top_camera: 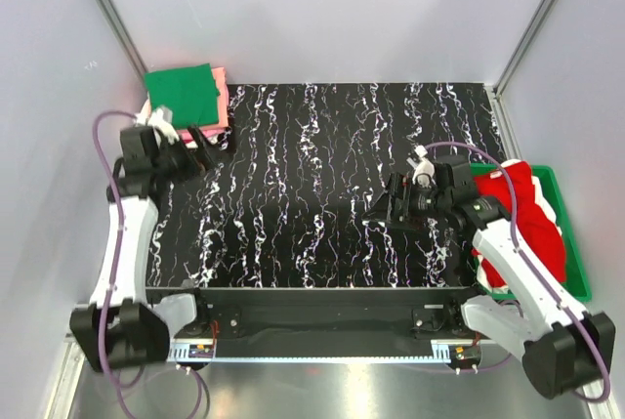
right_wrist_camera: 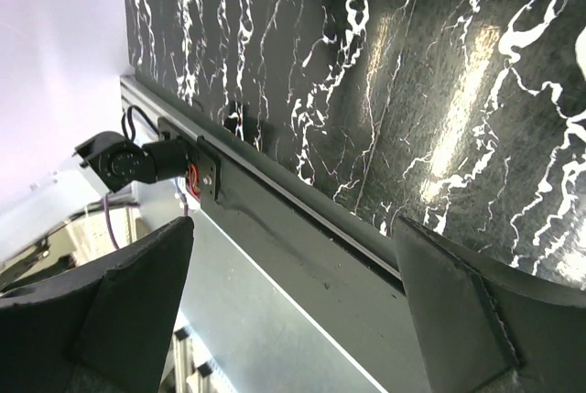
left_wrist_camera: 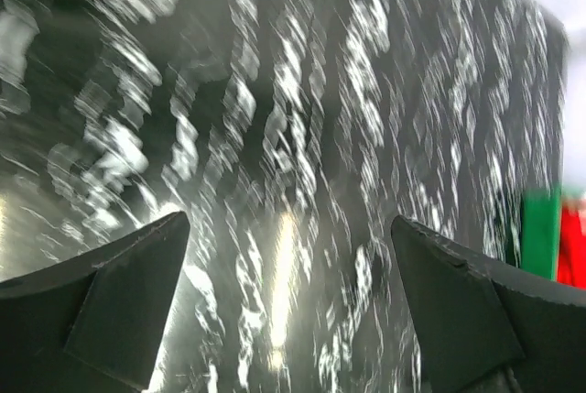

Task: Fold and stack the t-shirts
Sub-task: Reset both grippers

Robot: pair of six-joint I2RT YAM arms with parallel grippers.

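Note:
A folded bright green t-shirt [top_camera: 181,95] lies on a salmon-peach t-shirt [top_camera: 223,95] at the table's far left corner. A hot pink edge shows under them, too thin to point at. A crumpled red t-shirt [top_camera: 518,214] fills the green bin, with a bit of white cloth [top_camera: 496,289] at its near end. My left gripper [top_camera: 217,139] is open and empty just in front of the stack; its wrist view [left_wrist_camera: 289,221] is blurred and shows mostly tabletop. My right gripper [top_camera: 379,206] is open and empty over the table, left of the bin [right_wrist_camera: 293,223].
The green plastic bin [top_camera: 574,243] stands at the table's right edge and shows in the left wrist view [left_wrist_camera: 540,228]. The black marbled tabletop [top_camera: 312,175] spans the middle. Its near metal rail [right_wrist_camera: 302,219] and the left arm's base [right_wrist_camera: 128,162] show in the right wrist view.

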